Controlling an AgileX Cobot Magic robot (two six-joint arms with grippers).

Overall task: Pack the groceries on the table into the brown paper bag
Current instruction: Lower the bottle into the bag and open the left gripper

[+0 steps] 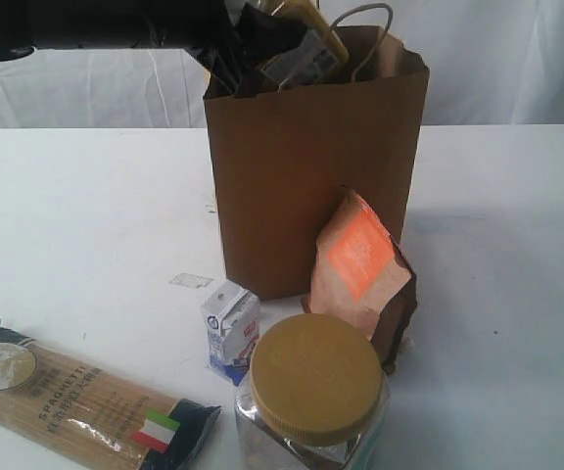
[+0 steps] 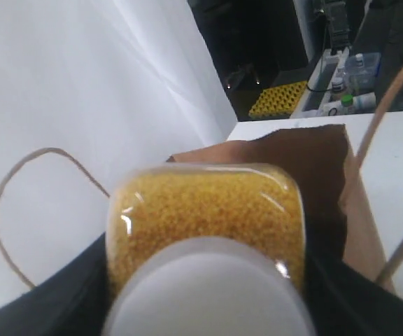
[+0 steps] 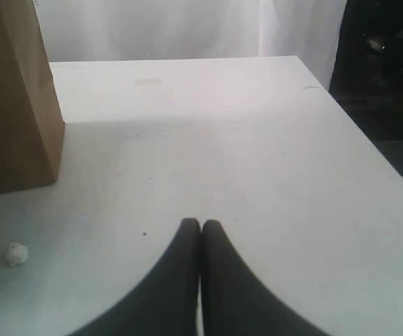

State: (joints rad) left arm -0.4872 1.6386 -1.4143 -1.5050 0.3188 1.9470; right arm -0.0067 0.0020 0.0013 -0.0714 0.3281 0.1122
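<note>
The left gripper (image 2: 208, 287), grasping the yellow-grain bottle (image 2: 205, 206) seemingly just above the brown paper bag (image 1: 311, 176), could clip its rim, toppling it.

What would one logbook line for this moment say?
left hand: holds yellow-grain bottle at brown paper bag mouth | right hand: shut, empty | on table: spaghetti pack, white-blue carton, mustard-lid jar, brown-orange pouch
</note>
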